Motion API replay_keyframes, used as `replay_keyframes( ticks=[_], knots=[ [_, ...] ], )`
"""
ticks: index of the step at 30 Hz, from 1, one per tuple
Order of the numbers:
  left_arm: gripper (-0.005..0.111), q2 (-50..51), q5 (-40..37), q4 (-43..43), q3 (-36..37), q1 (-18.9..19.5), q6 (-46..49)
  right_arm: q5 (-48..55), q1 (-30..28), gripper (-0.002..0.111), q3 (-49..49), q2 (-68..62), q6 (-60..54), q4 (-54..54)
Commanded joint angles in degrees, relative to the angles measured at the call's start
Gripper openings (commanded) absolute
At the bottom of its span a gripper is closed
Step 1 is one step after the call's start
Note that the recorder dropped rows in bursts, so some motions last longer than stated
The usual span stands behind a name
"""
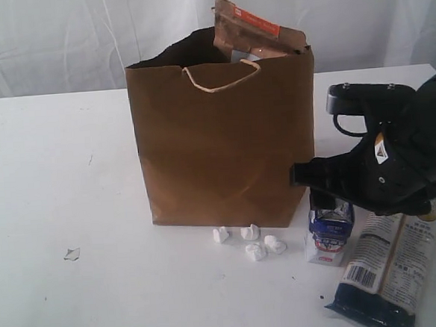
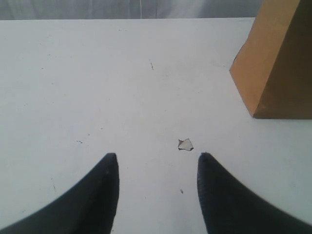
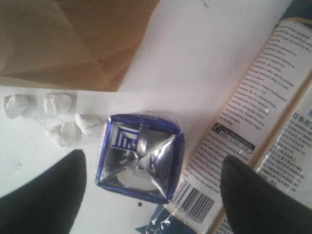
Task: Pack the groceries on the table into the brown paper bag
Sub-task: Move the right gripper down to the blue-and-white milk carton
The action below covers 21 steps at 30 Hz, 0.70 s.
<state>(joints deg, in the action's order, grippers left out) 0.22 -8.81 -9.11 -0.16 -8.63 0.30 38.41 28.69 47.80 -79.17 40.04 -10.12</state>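
The brown paper bag [image 1: 224, 148] stands upright in the middle of the table [image 1: 55, 182]. The brown pouch with the orange label [image 1: 246, 27] sticks out of its top. A small blue-white carton [image 1: 330, 234] stands right of the bag, beside the long dark noodle packet [image 1: 390, 271]. My right gripper [image 1: 327, 201] hangs just above the carton [image 3: 139, 156]. It is open [image 3: 153, 157], one finger on each side of the carton's foil top, not touching it. The noodle packet [image 3: 253, 122] lies under one finger. My left gripper [image 2: 157, 156] is open over bare table, holding nothing.
Several small white scraps [image 1: 253, 243] lie at the bag's front base, close to the carton [image 3: 58, 117]. One flat scrap [image 1: 72, 254] lies alone at the left, just ahead of the left fingertips [image 2: 185, 144]. The bag's corner [image 2: 278, 63] shows in the left wrist view.
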Motion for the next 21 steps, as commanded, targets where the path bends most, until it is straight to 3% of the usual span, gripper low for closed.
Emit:
replay_keyframes(
  ticks=[1, 21],
  knots=[
    [0.053, -0.2, -0.3, -0.4, 0.2, 0.2, 0.2, -1.2, 0.0, 0.071, 0.9, -2.3, 0.7, 0.5],
    [0.053, -0.2, -0.3, -0.4, 0.2, 0.2, 0.2, -4.2, 0.0, 0.07, 2.4, -12.4, -3.1, 1.6]
  ],
)
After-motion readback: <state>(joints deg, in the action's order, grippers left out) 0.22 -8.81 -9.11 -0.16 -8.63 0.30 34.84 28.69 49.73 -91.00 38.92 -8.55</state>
